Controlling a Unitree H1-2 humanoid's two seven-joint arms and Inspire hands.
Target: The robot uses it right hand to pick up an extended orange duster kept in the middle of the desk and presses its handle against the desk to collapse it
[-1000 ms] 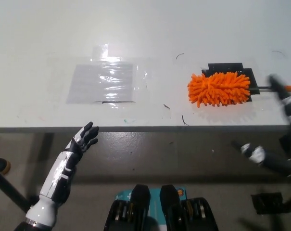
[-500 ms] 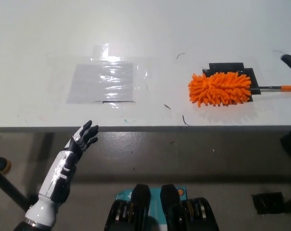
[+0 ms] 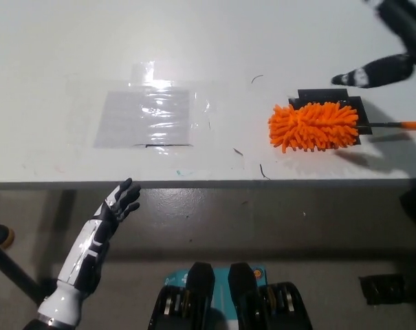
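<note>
Orange duster (image 3: pixel 313 126) lies on the counter (image 3: pixel 70 62). Right robot hand (image 3: pixel 390 41) hovers above it, fingers apart, empty. Left robot hand (image 3: pixel 115 206) rests open below the counter edge

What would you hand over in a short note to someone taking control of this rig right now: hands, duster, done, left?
Left hand: open, idle below the desk's near edge at lower left, holding nothing.
Right hand: blurred above the desk at upper right, beyond the duster; it is open and holds nothing.
Orange duster: flat on the white desk, its fluffy head over a black patch, its handle running off to the right edge of the view.
Done: nothing; the duster is not grasped.
Left: grasp the duster, lift it, press the handle against the desk to collapse it.
</note>
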